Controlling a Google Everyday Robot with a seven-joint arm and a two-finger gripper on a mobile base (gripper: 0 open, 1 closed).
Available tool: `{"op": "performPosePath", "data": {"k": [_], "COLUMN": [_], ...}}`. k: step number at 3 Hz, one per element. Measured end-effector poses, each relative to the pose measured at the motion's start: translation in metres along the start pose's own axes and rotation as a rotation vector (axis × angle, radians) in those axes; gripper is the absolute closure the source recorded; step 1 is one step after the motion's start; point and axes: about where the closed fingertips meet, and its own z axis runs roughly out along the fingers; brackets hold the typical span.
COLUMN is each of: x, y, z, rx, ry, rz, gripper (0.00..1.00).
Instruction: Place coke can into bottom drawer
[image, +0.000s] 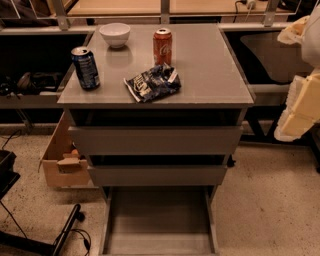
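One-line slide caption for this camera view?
Coke can stands on the cabinet top; bottom drawer open; gripper at right edge.

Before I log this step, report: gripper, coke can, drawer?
Gripper at far right, off the cabinet. Coke can upright on top, untouched. Bottom drawer open. Chip bag just in front of can.

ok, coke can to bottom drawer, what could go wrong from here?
1. Chip bag lies right in front of the coke can; a frontal reach could snag it.
2. Gripper sits right of the cabinet, far from the can; the blue can is a possible mispick.
3. Upper drawers jut over the bottom drawer; lowering the can may clip them.
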Motion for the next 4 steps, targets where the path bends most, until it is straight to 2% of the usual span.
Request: {"op": "performPosePath", "data": {"k": [1,2,3,4], "x": [0.0,-0.005,-0.02,-0.035], "y": [0.0,-0.018,-0.068,-0.113], "z": [0.0,0.012,0.043,0.08], "rx": [0.0,0.038,0.097,0.133], "ry": [0.0,-0.064,-0.242,-0.448], "rz": [0.0,0.005,0.054,0.172], "gripper": [0.0,0.0,0.0,0.0]}}
